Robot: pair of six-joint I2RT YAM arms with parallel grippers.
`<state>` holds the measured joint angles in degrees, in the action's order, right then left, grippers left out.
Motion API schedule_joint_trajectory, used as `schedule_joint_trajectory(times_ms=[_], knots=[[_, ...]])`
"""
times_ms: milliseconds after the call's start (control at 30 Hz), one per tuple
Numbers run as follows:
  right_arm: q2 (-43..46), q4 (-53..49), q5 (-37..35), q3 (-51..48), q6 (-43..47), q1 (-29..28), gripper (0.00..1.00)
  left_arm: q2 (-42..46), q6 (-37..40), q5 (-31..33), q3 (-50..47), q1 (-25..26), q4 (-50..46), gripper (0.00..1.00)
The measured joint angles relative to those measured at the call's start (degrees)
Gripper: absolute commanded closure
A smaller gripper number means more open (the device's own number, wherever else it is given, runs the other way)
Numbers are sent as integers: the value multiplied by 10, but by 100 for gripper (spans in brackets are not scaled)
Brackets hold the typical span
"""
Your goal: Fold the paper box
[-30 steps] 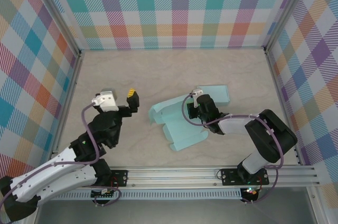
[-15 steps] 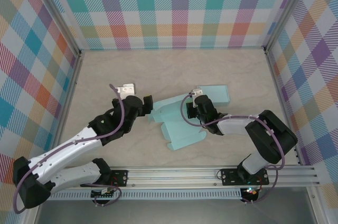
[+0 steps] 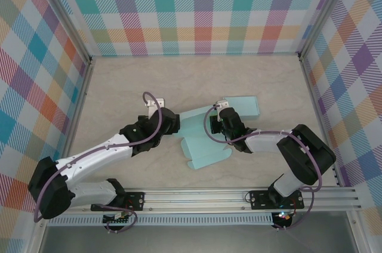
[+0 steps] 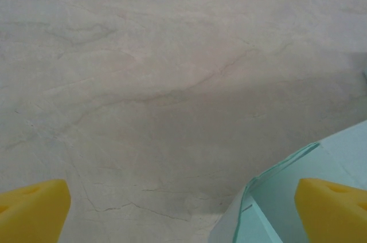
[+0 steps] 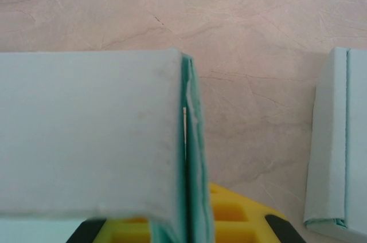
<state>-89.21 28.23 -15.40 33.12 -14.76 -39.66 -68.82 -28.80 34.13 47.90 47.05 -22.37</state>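
The paper box (image 3: 203, 142) is a light teal sheet, partly folded, lying mid-table. My right gripper (image 3: 222, 123) is shut on a doubled upright wall of it. In the right wrist view that wall (image 5: 192, 157) stands edge-on between the yellow pads (image 5: 241, 214), with a wide panel (image 5: 86, 134) to its left and a separate folded box (image 5: 338, 140) at far right. My left gripper (image 3: 169, 123) is at the box's left edge, open. Its yellow fingertips (image 4: 31, 211) stand wide apart, the right one over the box's corner (image 4: 275, 197); nothing is between them.
Plaid walls (image 3: 197, 8) close in the table on three sides. A metal rail (image 3: 239, 196) with the arm bases runs along the near edge. Bare beige tabletop (image 3: 137, 86) lies behind and left of the box.
The left arm has swung right from the table's left part up to the box's left edge, its jaws staying open. The right gripper and the box have hardly moved.
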Motion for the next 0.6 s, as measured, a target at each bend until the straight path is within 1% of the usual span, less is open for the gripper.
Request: schedule_joint_trajectory(times_ms=[233, 400, 600], knots=[[0, 0, -3, 0, -7, -2, 100, -70, -6, -13, 14, 0, 6, 0], [-3, 7, -16, -4, -14, -2, 100, -76, -13, -21, 10, 0, 44, 0], [-9, 22, -47, -8, -27, -10, 100, -83, -32, -19, -23, -1, 111, 0]])
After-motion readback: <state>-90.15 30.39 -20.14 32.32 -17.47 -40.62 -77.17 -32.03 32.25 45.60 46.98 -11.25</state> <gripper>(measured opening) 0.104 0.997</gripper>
